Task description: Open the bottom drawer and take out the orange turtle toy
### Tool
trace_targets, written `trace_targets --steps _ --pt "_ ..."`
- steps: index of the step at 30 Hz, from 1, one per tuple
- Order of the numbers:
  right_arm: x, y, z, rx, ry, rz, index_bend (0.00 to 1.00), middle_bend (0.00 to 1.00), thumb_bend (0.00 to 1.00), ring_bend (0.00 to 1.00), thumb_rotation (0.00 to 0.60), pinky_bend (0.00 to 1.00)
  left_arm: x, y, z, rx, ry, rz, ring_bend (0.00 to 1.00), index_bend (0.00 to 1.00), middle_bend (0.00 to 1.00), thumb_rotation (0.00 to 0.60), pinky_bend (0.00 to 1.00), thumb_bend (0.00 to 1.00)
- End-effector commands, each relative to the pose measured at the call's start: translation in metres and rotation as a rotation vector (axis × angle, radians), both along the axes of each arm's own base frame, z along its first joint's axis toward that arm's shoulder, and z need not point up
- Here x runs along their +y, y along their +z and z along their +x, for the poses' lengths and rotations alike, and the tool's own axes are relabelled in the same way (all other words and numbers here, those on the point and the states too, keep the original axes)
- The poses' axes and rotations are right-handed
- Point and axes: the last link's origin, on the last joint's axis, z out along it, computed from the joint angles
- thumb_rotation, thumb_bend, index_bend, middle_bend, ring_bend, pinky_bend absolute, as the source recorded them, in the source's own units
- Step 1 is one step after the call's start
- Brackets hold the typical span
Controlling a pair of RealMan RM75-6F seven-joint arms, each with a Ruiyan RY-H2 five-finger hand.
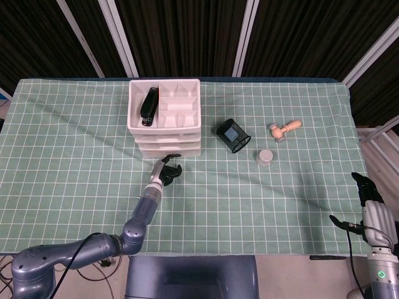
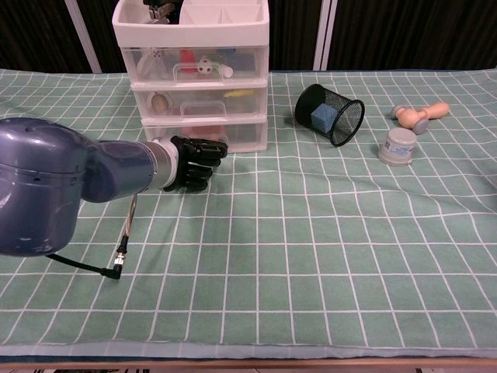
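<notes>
Item: bottom drawer (image 2: 206, 134), upper left of chest view, shut, orange turtle toy (image 2: 203, 127) dimly inside; we judge the unit light and prone to slide, best hooked at its front lip, left hand (image 2: 194, 162) curled, grasping nothing.

The left hand (image 2: 194, 161) crowds the bottom drawer (image 2: 206, 133) front. Bare desk (image 2: 311, 233) lies open rightward; the mesh pen cup (image 2: 330, 113) lies on its side beside the drawer unit (image 2: 198, 74).
</notes>
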Motion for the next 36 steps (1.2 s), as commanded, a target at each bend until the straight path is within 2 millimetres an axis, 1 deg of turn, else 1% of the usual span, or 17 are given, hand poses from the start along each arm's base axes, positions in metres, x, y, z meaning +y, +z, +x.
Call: trace_targets --steps 1,10,17,22,28,36 --pt "0.000 0.000 0.000 -0.002 -0.001 0.000 0.00 0.10 0.11 0.00 0.600 0.18 -0.006 0.002 -0.002 -0.003 -0.004 0.000 1.00 0.28 1.00 0.600 1.00 0.58" --pt "0.001 0.001 0.000 -0.003 -0.002 -0.002 0.00 0.10 0.11 0.00 0.600 0.18 -0.022 0.001 -0.010 0.025 -0.023 -0.024 1.00 0.28 1.00 0.600 1.00 0.57" --pt "0.001 0.001 0.000 -0.005 -0.002 -0.003 0.00 0.10 0.11 0.00 0.600 0.18 -0.030 0.003 -0.008 0.027 -0.047 -0.027 1.00 0.28 1.00 0.600 1.00 0.58" --pt "0.001 0.001 0.000 -0.006 -0.003 -0.003 0.00 0.10 0.11 0.00 0.600 0.18 -0.039 0.007 -0.008 0.034 -0.085 -0.022 1.00 0.28 1.00 0.600 1.00 0.57" --pt "0.001 0.001 0.000 -0.007 -0.004 -0.002 0.00 0.10 0.11 0.00 0.600 0.18 -0.049 0.010 -0.011 0.073 -0.122 -0.023 1.00 0.28 1.00 0.600 1.00 0.57" --pt "0.002 0.001 0.001 -0.007 -0.002 -0.003 0.00 0.10 0.11 0.00 0.600 0.18 -0.057 0.014 -0.021 0.117 -0.117 -0.055 1.00 0.23 1.00 0.600 1.00 0.55"
